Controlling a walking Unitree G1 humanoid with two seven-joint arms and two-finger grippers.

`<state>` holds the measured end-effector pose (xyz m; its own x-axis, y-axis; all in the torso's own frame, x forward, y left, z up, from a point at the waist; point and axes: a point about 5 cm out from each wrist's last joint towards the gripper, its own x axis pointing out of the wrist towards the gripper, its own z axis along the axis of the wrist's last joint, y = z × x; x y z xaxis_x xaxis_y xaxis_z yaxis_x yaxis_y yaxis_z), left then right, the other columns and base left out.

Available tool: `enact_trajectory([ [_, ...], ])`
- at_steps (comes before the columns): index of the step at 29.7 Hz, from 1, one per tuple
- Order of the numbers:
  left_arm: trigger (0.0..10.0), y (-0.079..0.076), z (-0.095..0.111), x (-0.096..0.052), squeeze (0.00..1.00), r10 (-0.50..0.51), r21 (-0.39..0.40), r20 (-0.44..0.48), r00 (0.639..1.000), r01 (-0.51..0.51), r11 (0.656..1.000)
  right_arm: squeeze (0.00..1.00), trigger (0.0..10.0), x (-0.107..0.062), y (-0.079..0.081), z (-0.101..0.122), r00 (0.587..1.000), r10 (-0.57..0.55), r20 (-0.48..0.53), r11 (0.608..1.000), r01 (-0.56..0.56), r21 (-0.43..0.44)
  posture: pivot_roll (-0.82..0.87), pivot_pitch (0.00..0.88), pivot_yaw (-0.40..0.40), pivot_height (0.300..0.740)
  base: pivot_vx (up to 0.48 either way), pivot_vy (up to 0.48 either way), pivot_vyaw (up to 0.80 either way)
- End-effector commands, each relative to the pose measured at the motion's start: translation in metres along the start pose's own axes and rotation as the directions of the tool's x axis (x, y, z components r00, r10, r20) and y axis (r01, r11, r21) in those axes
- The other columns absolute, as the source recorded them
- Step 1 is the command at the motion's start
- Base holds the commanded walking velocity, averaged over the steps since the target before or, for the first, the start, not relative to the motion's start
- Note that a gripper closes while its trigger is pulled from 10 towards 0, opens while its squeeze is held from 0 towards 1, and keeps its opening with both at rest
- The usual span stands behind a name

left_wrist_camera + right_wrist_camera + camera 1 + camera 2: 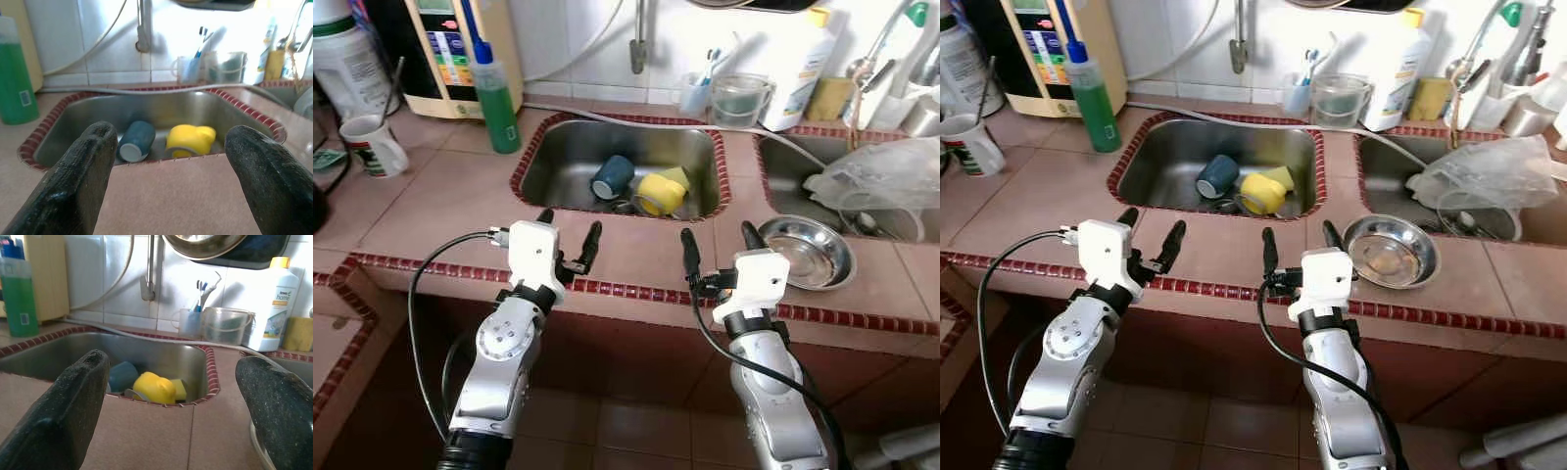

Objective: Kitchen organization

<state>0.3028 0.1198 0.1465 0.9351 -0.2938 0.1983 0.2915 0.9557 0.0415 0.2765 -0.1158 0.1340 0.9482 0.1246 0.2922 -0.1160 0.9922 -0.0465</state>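
Observation:
A steel sink (558,162) set in the tiled counter holds a dark blue cup (612,177) lying on its side and a yellow cup (660,194) beside it. Both cups show in the wrist views, blue cup (135,140) and yellow cup (148,387). My left gripper (570,235) hovers open over the counter's front strip, just before the sink's near rim. My right gripper (719,247) is open too, a little to the right, near a steel bowl (806,251). Nothing sits between either pair of fingers.
A green soap bottle (495,95) stands left of the sink, a white mug (373,145) further left. Behind the sink are a toothbrush cup (695,93), a clear tub (739,99) and a white bottle (797,73). A second sink (886,186) on the right holds plastic wrap.

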Motion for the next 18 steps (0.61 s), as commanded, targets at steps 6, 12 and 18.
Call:
enact_trajectory([
  [6,10.0,0.0039,-0.0011,-0.0006,0.0,0.015,-0.001,0.003,1.0,-0.015,1.0,0.0,10.0,0.0035,0.005,0.0018,0.999,0.029,0.016,1.0,-0.029,0.003,-0.07,0.019,-0.003,0.74,0.0,-0.318,0.0],
  [12,10.0,0.0059,-0.0017,-0.0007,0.0,0.028,-0.003,0.002,1.0,-0.028,1.0,0.0,10.0,0.0024,0.0052,0.0013,0.999,0.038,0.013,0.999,-0.038,0.0,-0.07,0.013,-0.009,0.74,0.0,-0.424,0.0],
  [18,10.0,0.0057,-0.0027,-0.0012,0.0,0.029,-0.007,-0.001,1.0,-0.029,1.0,0.0,10.0,0.0011,0.0051,0.0011,0.999,0.044,0.012,0.999,-0.044,-0.002,-0.07,0.01,-0.011,0.74,0.0,-0.48,0.0],
])
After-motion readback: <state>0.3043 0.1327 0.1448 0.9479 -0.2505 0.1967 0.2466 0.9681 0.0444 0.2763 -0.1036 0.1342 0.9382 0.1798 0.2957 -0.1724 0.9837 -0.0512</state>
